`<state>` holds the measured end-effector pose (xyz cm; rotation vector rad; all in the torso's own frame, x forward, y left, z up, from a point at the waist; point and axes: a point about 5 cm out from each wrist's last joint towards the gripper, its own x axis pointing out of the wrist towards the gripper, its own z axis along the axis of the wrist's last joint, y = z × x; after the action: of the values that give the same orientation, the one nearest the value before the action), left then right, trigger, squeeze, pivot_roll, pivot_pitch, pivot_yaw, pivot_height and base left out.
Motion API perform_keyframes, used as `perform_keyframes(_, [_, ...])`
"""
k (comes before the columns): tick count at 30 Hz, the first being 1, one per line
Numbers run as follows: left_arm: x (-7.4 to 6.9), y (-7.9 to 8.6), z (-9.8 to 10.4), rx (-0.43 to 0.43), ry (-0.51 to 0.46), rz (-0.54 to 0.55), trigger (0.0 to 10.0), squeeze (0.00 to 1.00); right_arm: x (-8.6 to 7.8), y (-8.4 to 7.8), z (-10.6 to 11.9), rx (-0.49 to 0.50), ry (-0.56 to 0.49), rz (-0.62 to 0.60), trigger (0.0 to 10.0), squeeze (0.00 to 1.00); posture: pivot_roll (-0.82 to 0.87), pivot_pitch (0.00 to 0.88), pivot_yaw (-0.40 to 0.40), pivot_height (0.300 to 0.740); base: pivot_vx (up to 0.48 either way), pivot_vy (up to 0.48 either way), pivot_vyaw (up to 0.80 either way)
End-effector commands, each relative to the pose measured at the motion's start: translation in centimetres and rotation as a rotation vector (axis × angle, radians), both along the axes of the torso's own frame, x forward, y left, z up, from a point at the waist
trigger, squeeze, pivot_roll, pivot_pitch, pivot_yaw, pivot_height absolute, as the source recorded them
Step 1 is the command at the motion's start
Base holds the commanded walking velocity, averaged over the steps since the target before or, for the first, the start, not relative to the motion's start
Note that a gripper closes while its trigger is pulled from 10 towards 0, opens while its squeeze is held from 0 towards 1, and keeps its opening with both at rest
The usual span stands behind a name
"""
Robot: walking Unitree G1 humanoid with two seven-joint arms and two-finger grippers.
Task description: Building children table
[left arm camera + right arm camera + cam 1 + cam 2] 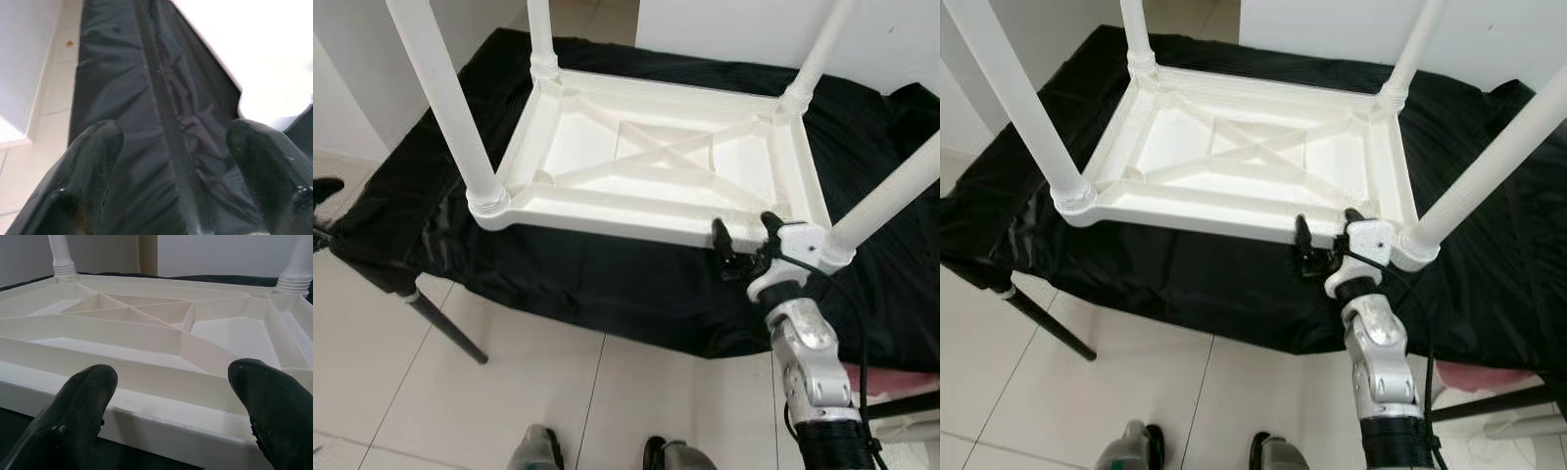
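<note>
Table: white plastic children's table (656, 162) lies upside down, legs up, on a black cloth-covered table (607, 284).
Right hand (747, 233): spread wide at the near rim.
Left hand (171, 161): wide over the cloth.

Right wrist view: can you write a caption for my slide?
Right gripper, fingers open, at the near rim of the upside-down white table.

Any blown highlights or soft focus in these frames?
Left wrist view: the white table top is blown out, the fingertips soft. Right wrist view: evenly lit, ribs sharp, the near fingers blurred. Eye views: sharp, faint sheen on the black cloth.
</note>
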<state>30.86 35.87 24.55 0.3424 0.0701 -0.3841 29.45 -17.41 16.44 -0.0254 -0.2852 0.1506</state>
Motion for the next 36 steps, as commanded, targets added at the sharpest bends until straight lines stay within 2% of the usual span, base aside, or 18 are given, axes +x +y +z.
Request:
perform_keyframes(1, [0.4,0.8,-0.6,0.018,-0.014,0.145,10.0,0.00,-0.2,-0.3,-0.8,0.004,0.038,-0.008,10.0,0.00,0.10,0.162,-0.005,0.740,0.000,0.000,0.00])
perform_keyframes(3, [1.9,0.4,-0.3,0.000,-0.033,0.197,10.0,0.00,-0.5,-0.9,-1.2,0.001,0.054,-0.044,10.0,0.00,0.09,0.161,0.009,0.740,0.000,0.000,0.00])
perform_keyframes(6, [2.7,-0.1,-0.2,-0.014,-0.043,0.212,10.0,0.00,-0.7,-1.0,-1.4,0.008,0.055,-0.068,10.0,0.00,0.08,0.162,0.016,0.740,0.000,0.000,0.00])
perform_keyframes(9, [3.8,-0.9,0.4,0.021,-0.078,0.237,10.0,0.00,-1.1,-0.7,-1.8,0.021,0.067,-0.085,10.0,0.00,0.07,0.165,0.023,0.740,0.000,0.000,0.00])
perform_keyframes(11, [4.9,-2.1,1.3,0.004,-0.126,0.216,10.0,0.00,-1.6,-0.3,-2.7,0.054,0.102,-0.119,10.0,0.00,0.06,0.167,0.025,0.740,0.000,0.000,0.00])
perform_keyframes(14, [5.5,-3.0,1.6,0.005,-0.143,0.187,10.0,0.00,-2.0,-0.2,-3.1,0.060,0.112,-0.147,10.0,0.00,0.05,0.168,0.026,0.740,0.000,0.000,0.00])
perform_keyframes(17, [6.5,-5.0,2.4,-0.001,-0.174,0.126,10.0,0.00,-2.6,-0.3,-3.7,0.055,0.140,-0.245,10.0,0.00,0.03,0.169,0.023,0.740,0.000,0.000,0.00])
perform_keyframes(18, [6.5,-5.0,2.4,-0.001,-0.174,0.126,10.0,0.00,-2.6,-0.3,-3.7,0.055,0.140,-0.245,10.0,0.00,0.03,0.169,0.023,0.740,0.000,0.000,0.00])
perform_keyframes(20, [7.1,-6.1,3.3,-0.060,-0.203,0.088,10.0,0.00,-3.1,-1.0,-4.3,0.027,0.166,-0.371,10.0,0.00,0.03,0.167,0.019,0.740,0.000,0.000,0.00])
perform_keyframes(21, [7.3,-6.6,3.8,-0.070,-0.220,0.066,10.0,0.00,-3.3,-1.3,-4.4,0.023,0.173,-0.429,10.0,0.00,0.02,0.168,0.016,0.740,0.000,0.000,0.00])
perform_keyframes(22, [7.3,-6.6,3.8,-0.070,-0.220,0.066,10.0,0.00,-3.3,-1.3,-4.4,0.023,0.173,-0.429,10.0,0.00,0.02,0.168,0.016,0.740,0.000,0.000,0.00])
perform_keyframes(24, [7.8,-8.0,4.4,-0.098,-0.243,0.000,10.0,0.00,-3.9,-2.2,-4.5,-0.003,0.172,-0.552,10.0,0.00,0.01,0.166,0.010,0.740,0.000,0.000,0.00])
perform_keyframes(25, [7.8,-8.0,4.4,-0.098,-0.243,0.000,10.0,0.00,-3.9,-2.2,-4.5,-0.003,0.172,-0.552,10.0,0.00,0.01,0.166,0.010,0.740,0.000,0.000,0.00])
perform_keyframes(27, [8.1,-9.3,4.5,-0.083,-0.256,-0.061,10.0,0.00,-4.3,-3.0,-4.6,-0.016,0.187,-0.656,10.0,0.00,0.01,0.165,0.007,0.740,0.000,0.000,0.00])
perform_keyframes(32, [8.3,-10.4,4.1,-0.079,-0.255,-0.115,10.0,0.00,-4.5,-3.8,-4.7,-0.029,0.194,-0.751,10.0,0.00,0.01,0.166,0.002,0.740,0.000,0.000,0.00])
perform_keyframes(34, [8.3,-10.4,4.1,-0.079,-0.255,-0.115,10.0,0.00,-4.5,-3.8,-4.7,-0.029,0.194,-0.751,10.0,0.00,0.01,0.166,0.002,0.740,0.000,0.000,0.00])
perform_keyframes(35, [8.4,-11.3,3.6,-0.078,-0.251,-0.153,10.0,0.00,-4.5,-4.3,-4.6,-0.027,0.188,-0.792,10.0,0.00,0.01,0.165,-0.003,0.740,0.000,0.000,0.00])
perform_keyframes(36, [8.4,-11.3,3.6,-0.078,-0.251,-0.153,10.0,0.00,-4.5,-4.3,-4.6,-0.027,0.188,-0.792,10.0,0.00,0.01,0.165,-0.003,0.740,0.000,0.000,0.00])
